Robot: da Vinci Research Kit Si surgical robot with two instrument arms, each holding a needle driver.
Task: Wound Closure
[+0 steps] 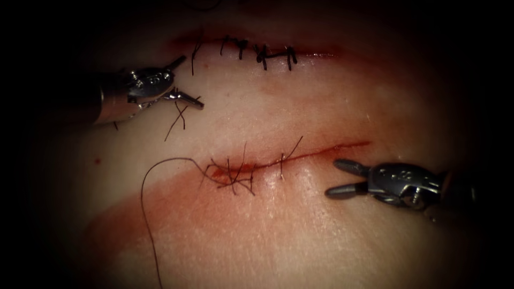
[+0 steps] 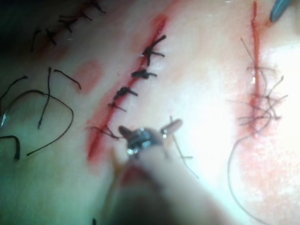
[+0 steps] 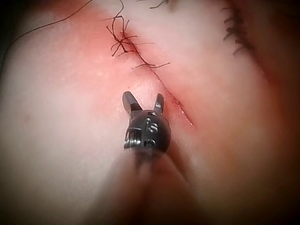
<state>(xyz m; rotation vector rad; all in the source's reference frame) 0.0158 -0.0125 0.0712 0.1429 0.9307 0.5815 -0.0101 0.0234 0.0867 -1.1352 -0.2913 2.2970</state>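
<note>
The tissue [image 1: 300, 225] bears three cuts. The lower cut [image 1: 321, 151] has thread stitches [image 1: 233, 176] with cut ends on its left part, and its right part gapes red. A long thread [image 1: 144, 214] trails from the leftmost stitch toward the lower picture edge. My left tool [image 1: 187, 80] hovers left of and above this cut, jaws open and holding nothing; its jaws [image 2: 149, 127] stand apart beside the upper cut. My right tool [image 1: 333, 177] sits just below the lower cut's right end, jaws open and empty, the gap [image 3: 143, 101] between them plain.
The upper cut [image 1: 257, 53] is closed with several dark stitches [image 2: 140, 75]. A loose bit of thread [image 1: 181, 115] lies under the left tool. Cut thread pieces [image 2: 47, 108] lie on the tissue. Red fluid stains the area below the lower cut [image 1: 176, 208].
</note>
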